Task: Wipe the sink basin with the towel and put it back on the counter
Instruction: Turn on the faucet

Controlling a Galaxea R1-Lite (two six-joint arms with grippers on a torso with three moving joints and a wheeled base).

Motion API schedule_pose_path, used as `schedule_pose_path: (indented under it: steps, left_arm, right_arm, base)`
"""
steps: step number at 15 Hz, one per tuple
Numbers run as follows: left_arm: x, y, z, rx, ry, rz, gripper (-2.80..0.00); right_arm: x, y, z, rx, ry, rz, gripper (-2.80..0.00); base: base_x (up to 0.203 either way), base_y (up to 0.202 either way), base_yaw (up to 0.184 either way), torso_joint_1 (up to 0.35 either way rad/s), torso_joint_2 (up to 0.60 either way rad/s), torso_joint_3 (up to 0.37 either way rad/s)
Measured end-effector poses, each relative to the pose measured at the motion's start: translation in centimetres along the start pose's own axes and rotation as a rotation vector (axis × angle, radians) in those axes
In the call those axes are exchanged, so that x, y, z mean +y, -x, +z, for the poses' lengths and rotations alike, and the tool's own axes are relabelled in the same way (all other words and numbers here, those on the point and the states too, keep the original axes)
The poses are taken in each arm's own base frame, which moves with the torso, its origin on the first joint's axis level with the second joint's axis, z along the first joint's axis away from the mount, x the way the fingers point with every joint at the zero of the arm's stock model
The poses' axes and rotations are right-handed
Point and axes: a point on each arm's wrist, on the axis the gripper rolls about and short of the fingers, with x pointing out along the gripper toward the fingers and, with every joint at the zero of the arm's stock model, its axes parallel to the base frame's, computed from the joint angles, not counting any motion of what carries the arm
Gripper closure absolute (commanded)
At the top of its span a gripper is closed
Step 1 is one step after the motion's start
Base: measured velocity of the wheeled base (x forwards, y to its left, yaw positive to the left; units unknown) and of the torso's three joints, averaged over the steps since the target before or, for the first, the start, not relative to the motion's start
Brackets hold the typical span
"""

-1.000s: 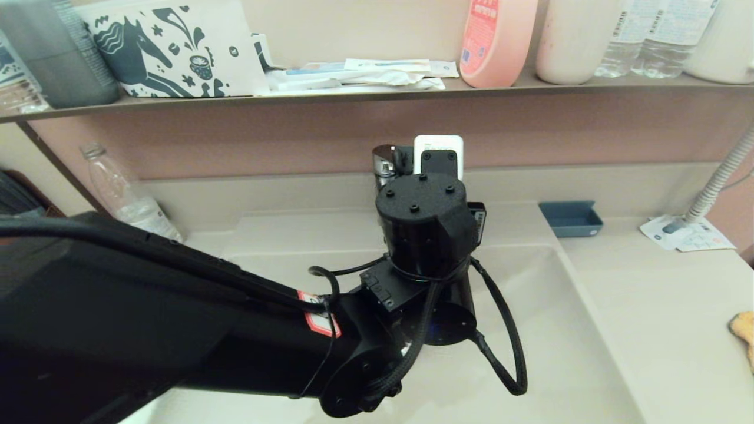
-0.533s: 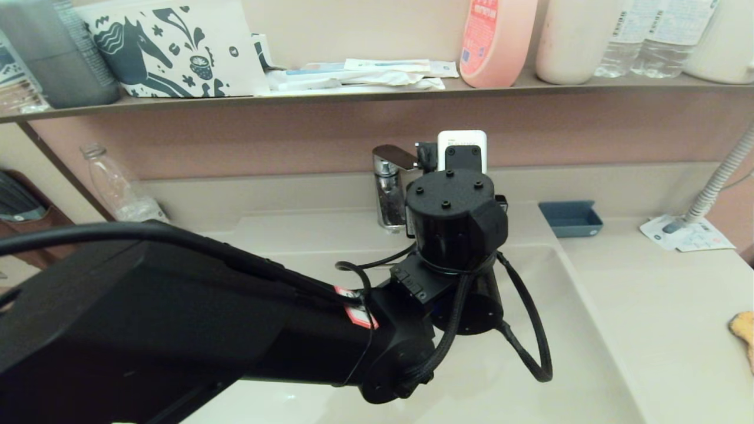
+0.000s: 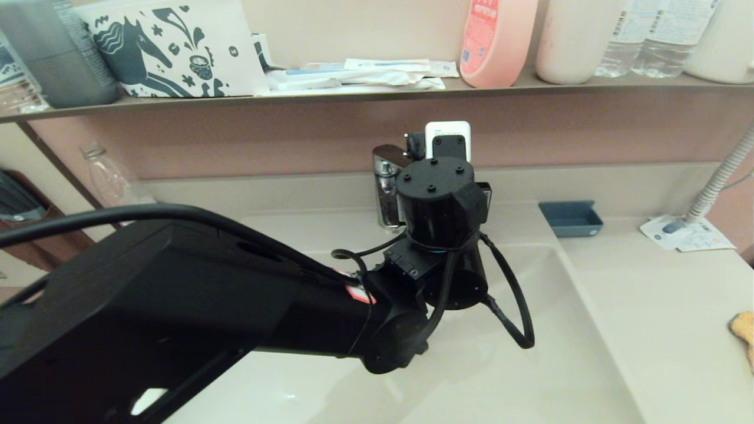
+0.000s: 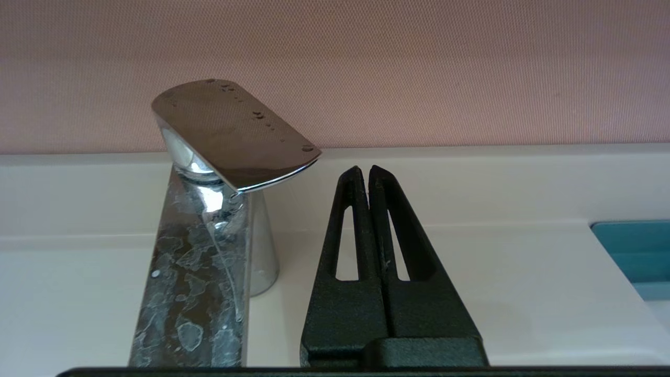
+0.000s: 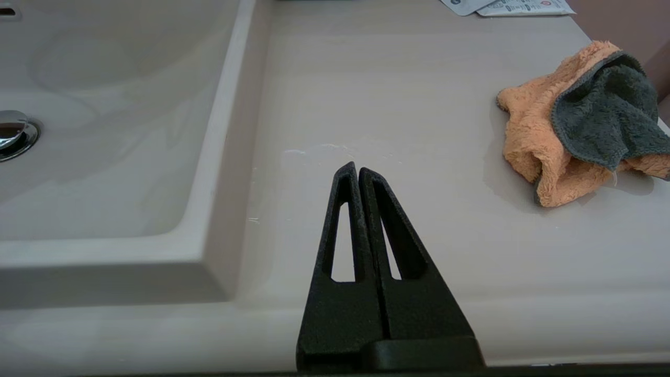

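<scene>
Left gripper [image 4: 369, 170] is clenched on nothing, up beside the faucet [image 4: 209, 220] over the sink basin [image 3: 530, 365]. Right gripper [image 5: 357, 170] is clenched too, empty, above the counter [image 5: 392, 104]. The towel [image 5: 570, 125] lies crumpled on the counter, ungrasped; wiping looks not started, and the next move is at the faucet lever.
</scene>
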Motion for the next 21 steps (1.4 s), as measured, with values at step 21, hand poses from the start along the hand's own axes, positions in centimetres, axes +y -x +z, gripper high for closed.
schedule_pose_path:
  steps: [21]
  left_arm:
    - [4.2, -1.3, 2.5, -0.034, -0.055, 0.066, 0.0]
  right_arm:
    - [0.0, 0.0, 0.0, 0.0, 0.0, 0.0, 0.0]
  base:
    - [0.0, 0.0, 0.0, 0.0, 0.0, 0.0]
